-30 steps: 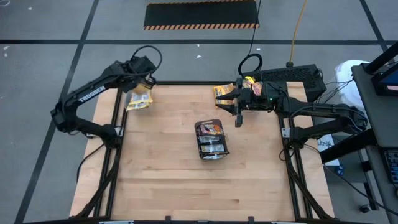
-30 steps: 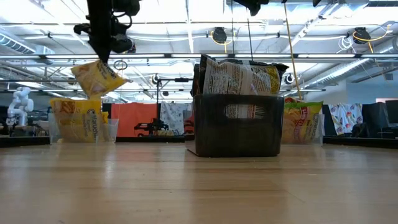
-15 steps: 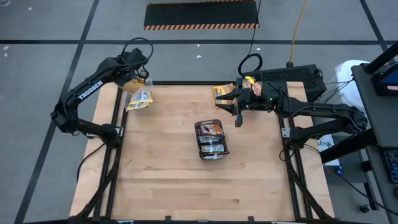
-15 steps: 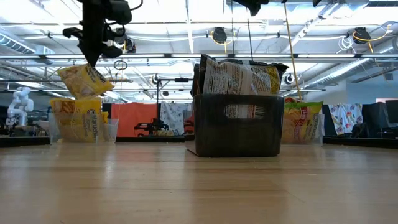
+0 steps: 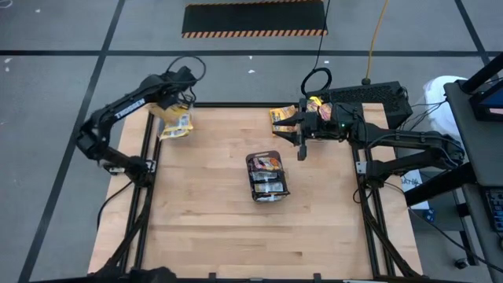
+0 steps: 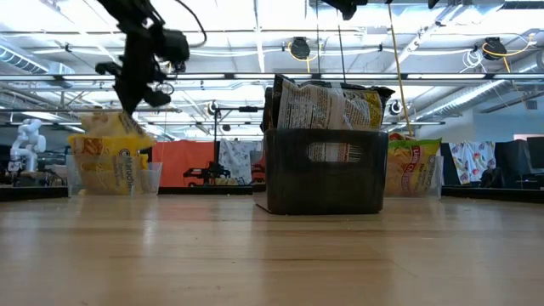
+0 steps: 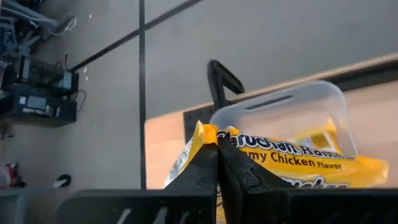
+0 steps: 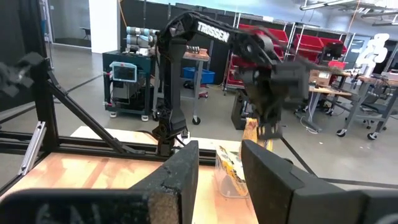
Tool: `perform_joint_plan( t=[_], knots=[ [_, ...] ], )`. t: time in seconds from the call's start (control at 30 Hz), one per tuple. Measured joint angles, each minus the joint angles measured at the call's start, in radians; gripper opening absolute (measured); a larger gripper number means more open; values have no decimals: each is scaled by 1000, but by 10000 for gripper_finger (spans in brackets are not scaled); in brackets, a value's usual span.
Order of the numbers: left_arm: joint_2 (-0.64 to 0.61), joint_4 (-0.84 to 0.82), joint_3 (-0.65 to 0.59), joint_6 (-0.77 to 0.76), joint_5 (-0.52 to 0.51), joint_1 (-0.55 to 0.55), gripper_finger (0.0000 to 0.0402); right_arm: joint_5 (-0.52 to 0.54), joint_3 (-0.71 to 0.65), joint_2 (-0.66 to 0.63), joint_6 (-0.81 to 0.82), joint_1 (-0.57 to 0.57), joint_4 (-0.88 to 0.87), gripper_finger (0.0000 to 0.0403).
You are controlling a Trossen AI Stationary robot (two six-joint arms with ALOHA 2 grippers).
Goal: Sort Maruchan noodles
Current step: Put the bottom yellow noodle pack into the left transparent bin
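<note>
A flat yellow plastic noodle packet (image 7: 292,163), judged light, crinkly and slippery, is pinched at 1 sealed edge by the closed fingers of the left gripper (image 7: 217,163) above a clear plastic tub (image 7: 292,112) at the tabletop's (image 5: 236,228) corner; the right gripper (image 5: 301,144) waits partly open.

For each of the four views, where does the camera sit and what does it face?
High view: overhead, straight down on table; both arms show.
Low view: tabletop height, looking level at dark tray and the room; left arm hangs in.
Left wrist view: past left gripper, shut on yellow packet over clear tub.
Right wrist view: past open right gripper toward the left arm.
Shared: yellow packet shows in the high, low and left wrist views.
</note>
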Motion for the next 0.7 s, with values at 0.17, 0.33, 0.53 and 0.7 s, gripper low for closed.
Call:
perform_joint_plan(
  t=[0.17, 0.33, 0.53, 0.7],
  knots=[
    [84, 60, -30, 4, -2, 0, 1, 0, 0, -2, -1, 0, 0, 116],
    [159, 64, -30, 1, 35, -19, 1, 0, 0, -2, -1, 0, 0, 116],
    [183, 63, -30, 27, 34, -67, 1, 0, 0, -2, -2, 0, 0, 116],
    [141, 63, -26, 34, -2, -69, 1, 0, 0, -2, -2, 0, 5, 116]
  ],
)
